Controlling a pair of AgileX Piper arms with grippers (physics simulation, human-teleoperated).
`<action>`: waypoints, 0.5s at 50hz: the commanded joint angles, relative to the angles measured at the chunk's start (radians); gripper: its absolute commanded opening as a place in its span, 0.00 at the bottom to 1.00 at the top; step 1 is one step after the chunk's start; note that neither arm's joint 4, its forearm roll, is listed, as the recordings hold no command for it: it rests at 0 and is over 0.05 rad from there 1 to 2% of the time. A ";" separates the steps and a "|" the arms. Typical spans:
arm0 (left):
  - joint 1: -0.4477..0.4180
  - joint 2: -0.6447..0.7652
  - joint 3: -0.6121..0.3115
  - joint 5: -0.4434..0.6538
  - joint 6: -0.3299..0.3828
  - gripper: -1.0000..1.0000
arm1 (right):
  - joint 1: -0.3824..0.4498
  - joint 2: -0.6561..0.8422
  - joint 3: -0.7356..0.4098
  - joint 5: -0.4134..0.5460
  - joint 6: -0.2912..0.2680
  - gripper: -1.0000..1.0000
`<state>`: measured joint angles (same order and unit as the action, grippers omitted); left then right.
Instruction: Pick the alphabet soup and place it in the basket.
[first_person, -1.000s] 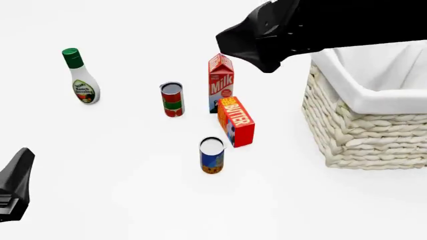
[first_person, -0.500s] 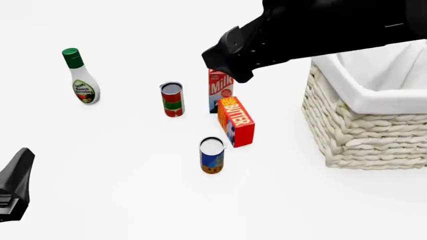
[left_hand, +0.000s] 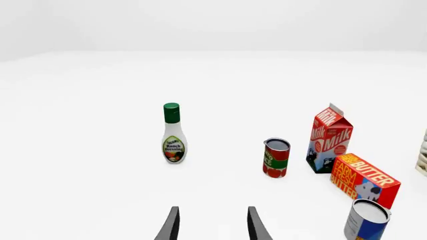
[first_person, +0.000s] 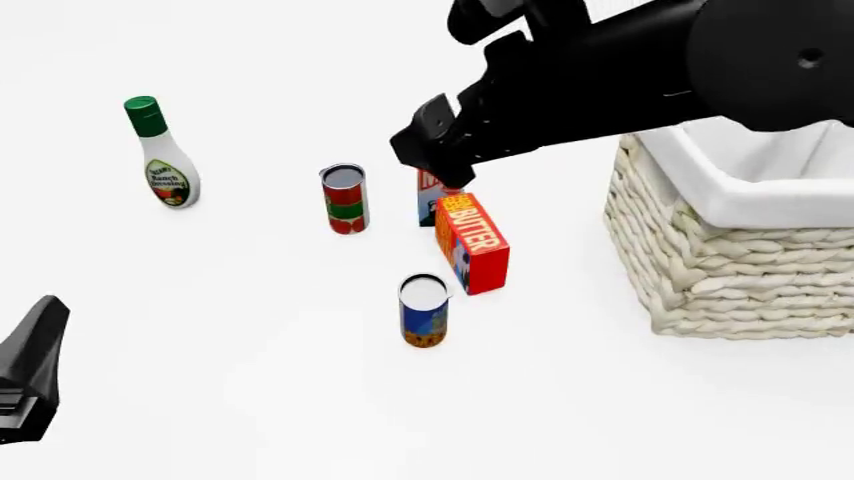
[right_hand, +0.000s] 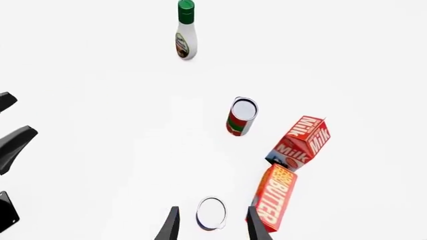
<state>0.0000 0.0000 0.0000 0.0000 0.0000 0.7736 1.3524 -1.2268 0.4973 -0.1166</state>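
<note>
Alphabet soup (first_person: 423, 311), a small can with a blue label and pale top, stands upright on the white table (first_person: 240, 350) in the front view, free of both grippers. Just behind it and to its right stands a red butter box (first_person: 473, 243), and behind that a milk carton (first_person: 429, 197), largely hidden by the right arm (first_person: 627, 70). A red-and-green can (first_person: 343, 199) stands to the left of the carton, and a ranch dressing bottle (first_person: 160, 153) with a green cap is well apart at far left. The basket (first_person: 721, 250), woven wicker with a white cloth lining, sits at the right edge, well apart from the soup can.

The right arm reaches in from the upper right, above the milk carton. Seen from its wrist camera, the right gripper (right_hand: 209, 225) has its two fingertips spread apart, with the soup can's pale top (right_hand: 211, 213) showing between them below; the jaws hold nothing.

The left gripper (first_person: 34, 370) hangs low at the near left corner, well away from every item. Its wrist camera shows its fingertips (left_hand: 172, 226) parted and empty, looking toward the bottle (left_hand: 173, 134), the red-and-green can (left_hand: 275, 158), the carton (left_hand: 329, 139), the butter box (left_hand: 363, 179) and the soup can (left_hand: 365, 220).
</note>
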 joint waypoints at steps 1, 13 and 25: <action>0.000 0.000 0.000 0.000 0.000 1.00 | 0.001 0.048 0.024 -0.047 0.021 1.00; 0.000 0.000 0.000 0.000 0.000 1.00 | -0.020 0.099 0.050 -0.099 0.013 1.00; 0.000 0.000 0.000 0.000 0.000 1.00 | -0.017 0.155 0.069 -0.145 0.042 1.00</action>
<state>0.0000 0.0000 0.0000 0.0000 0.0000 0.7557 1.4639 -1.1748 0.3898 -0.0955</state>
